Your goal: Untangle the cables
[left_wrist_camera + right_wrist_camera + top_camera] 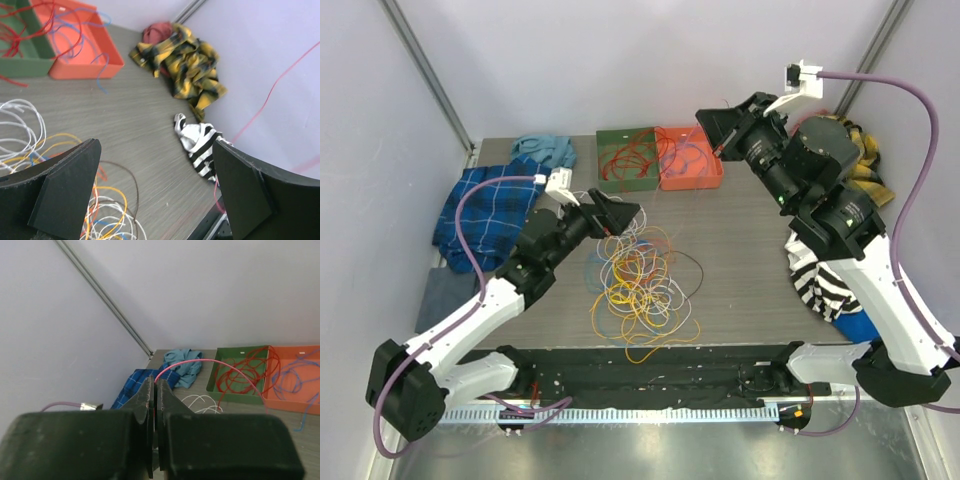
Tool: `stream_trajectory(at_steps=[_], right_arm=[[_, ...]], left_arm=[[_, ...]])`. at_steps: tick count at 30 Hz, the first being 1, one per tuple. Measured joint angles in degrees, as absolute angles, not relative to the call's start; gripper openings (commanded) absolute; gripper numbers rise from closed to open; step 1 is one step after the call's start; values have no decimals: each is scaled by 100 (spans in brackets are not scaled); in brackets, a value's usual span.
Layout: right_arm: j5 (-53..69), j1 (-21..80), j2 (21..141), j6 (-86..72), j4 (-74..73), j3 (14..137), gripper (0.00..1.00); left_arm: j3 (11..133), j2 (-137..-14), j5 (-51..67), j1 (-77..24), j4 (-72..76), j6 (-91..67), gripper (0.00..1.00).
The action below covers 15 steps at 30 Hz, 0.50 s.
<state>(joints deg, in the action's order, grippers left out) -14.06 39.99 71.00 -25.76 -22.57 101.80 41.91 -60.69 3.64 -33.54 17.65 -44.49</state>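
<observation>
The cables [635,280] lie as a tangled heap of yellow, orange, white, blue and brown loops in the middle of the table. My left gripper [620,218] hangs open over the heap's upper left edge. The left wrist view shows bare table between its fingers [65,190] and cable loops [107,207] at the lower left. My right gripper [712,130] is raised over the orange tray [705,178]. It [156,382] is shut on a thin pink-red cable [203,359], which arcs away to the right. Red cables [245,372] lie in the green tray [610,183].
Blue cables [295,375] lie in the orange tray. Clothes ring the table: a blue plaid cloth [480,215] and a teal one [545,150] at the left, a yellow plaid one [868,165] and a striped one [825,285] at the right.
</observation>
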Motion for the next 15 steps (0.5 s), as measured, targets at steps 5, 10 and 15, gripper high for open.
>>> stream_trajectory(at_steps=[5, 10, 15], right_arm=[[-1527, 3997, 7015, -2558, -2261, 9832, 1], [-1564, 3955, 7330, -2519, -2191, 9926, 1], [-1424, 3734, 8206, -2547, -1977, 10438, 1]], left_arm=[[4475, -6034, 370, -3358, 1684, -4303, 100], [4563, -5485, -113, -3369, 639, -4193, 100], [4431, -4473, -1409, -3369, -915, -4499, 100]])
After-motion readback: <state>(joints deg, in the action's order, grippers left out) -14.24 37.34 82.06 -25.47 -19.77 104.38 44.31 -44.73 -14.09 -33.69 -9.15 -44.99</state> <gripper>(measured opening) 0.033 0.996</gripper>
